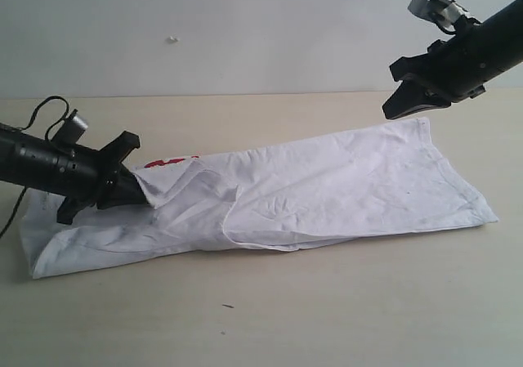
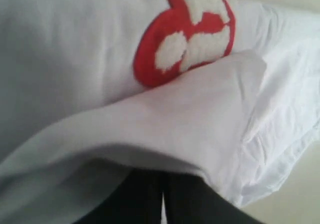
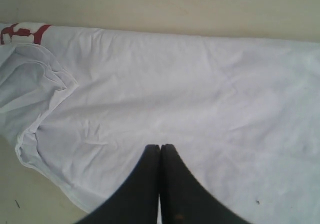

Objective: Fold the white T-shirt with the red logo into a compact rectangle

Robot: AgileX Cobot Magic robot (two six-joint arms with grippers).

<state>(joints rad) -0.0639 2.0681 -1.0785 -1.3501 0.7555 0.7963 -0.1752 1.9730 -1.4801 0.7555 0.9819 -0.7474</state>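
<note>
A pale wooden bench (image 1: 327, 318) before a white wall (image 1: 245, 24) carries the large white cotton T-shirt with the red logo (image 1: 343, 187), a long folded band. It looks limp and light, best pinched at hems. One fold drapes over the shut left tool (image 1: 137, 189), grip unclear. The right tool (image 1: 392, 112), shut and empty, hovers above its far corner. Bare bench surrounds every edge.

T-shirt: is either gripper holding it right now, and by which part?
Left gripper looks shut on a raised fold of the T-shirt beside the red logo, tips hidden under cloth. Right gripper is shut above it, holding nothing.
</note>
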